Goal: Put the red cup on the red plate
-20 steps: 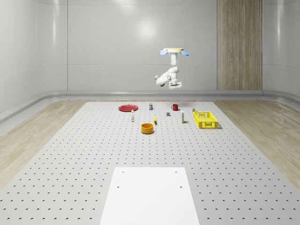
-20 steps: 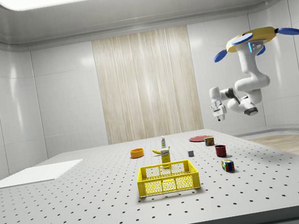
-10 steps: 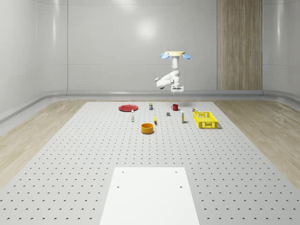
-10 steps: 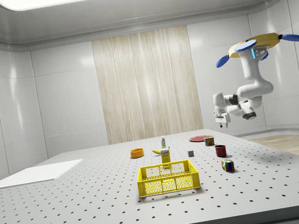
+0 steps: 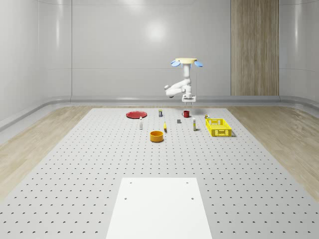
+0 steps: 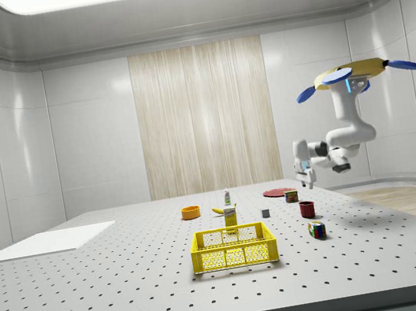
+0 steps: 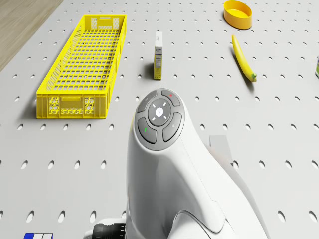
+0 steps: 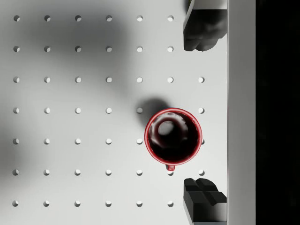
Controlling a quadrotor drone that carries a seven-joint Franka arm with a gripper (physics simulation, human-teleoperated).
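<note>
I hover drone [image 5: 186, 61] above red cup [image 8: 172, 136] | pincer [image 8: 202, 112] spread wide, empty, for straddling it | red plate [image 5: 135, 114] well apart

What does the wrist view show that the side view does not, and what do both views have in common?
The wrist view looks straight down into the red cup, showing its dark inside and small handle, with the tool's fingers spread wide to either side of it. The side view shows the drone hovering above the table, the tool hanging above the cup, plus the red plate and yellow crate. Both show the upright cup on the perforated table.
</note>
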